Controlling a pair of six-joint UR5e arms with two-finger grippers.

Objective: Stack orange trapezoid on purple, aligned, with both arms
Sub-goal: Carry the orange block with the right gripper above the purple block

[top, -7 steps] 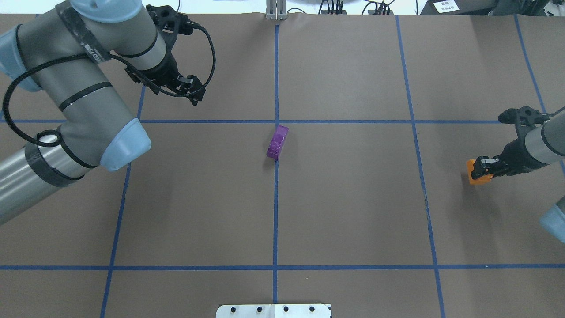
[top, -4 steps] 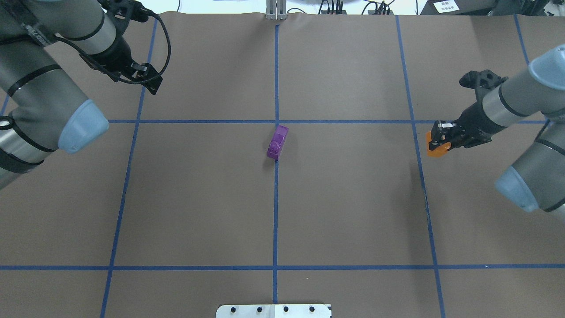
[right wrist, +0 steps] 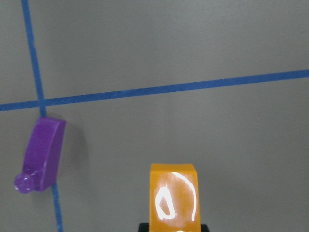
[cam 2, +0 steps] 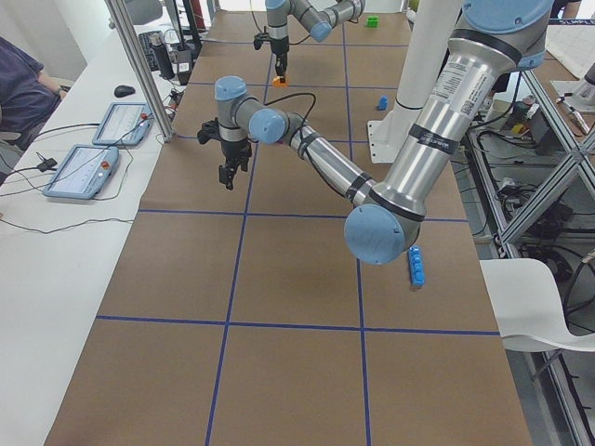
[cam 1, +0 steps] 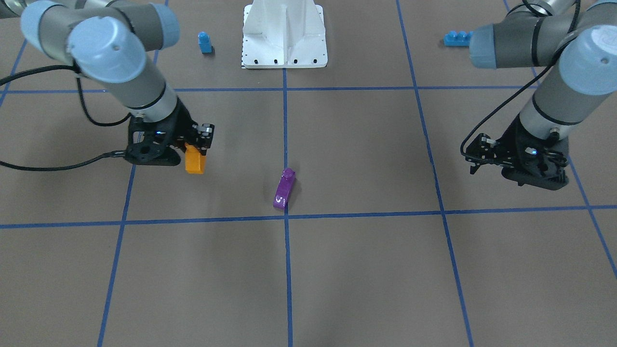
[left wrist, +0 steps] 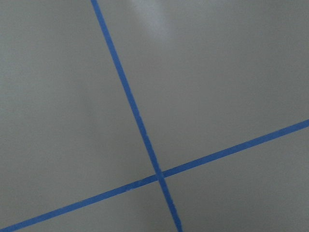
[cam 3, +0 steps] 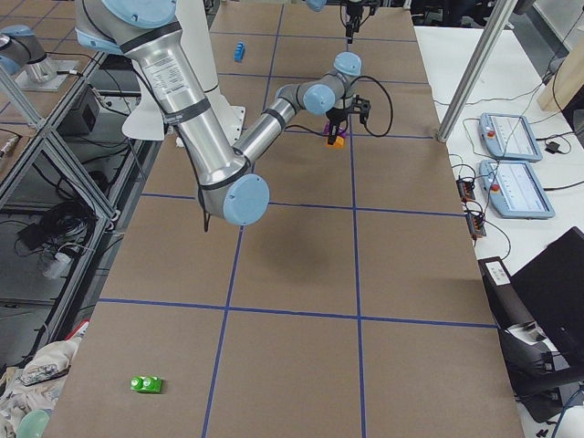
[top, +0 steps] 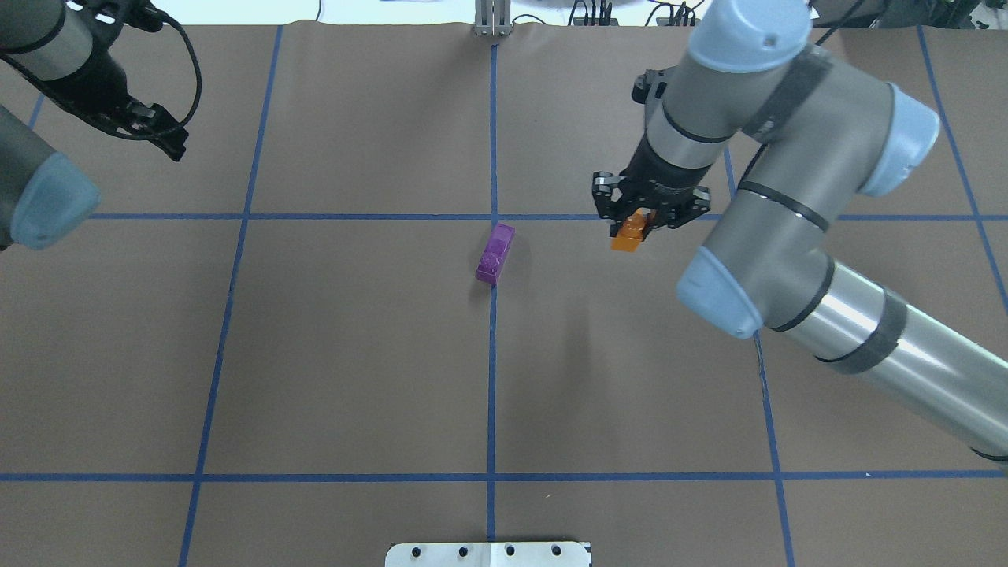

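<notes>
Judging by its lie, the purple (top: 495,253) seemed tipped on its side on the worktop (top: 354,378), stud sideways, so the orange trapezoid (top: 628,239) could be seated askew or the purple knocked. The right claw (top: 635,227) was clamped on the orange trapezoid, near the purple but apart. The left claw (top: 165,140) was parked well away w/ nothing seen in it; it was wide open.

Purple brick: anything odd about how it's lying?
Yes. The small glossy purple plastic brick lies on its side on the blue tape line, stud pointing toward the robot's base rather than up. The orange plastic brick held in the right gripper has no upward stud to seat on.
</notes>
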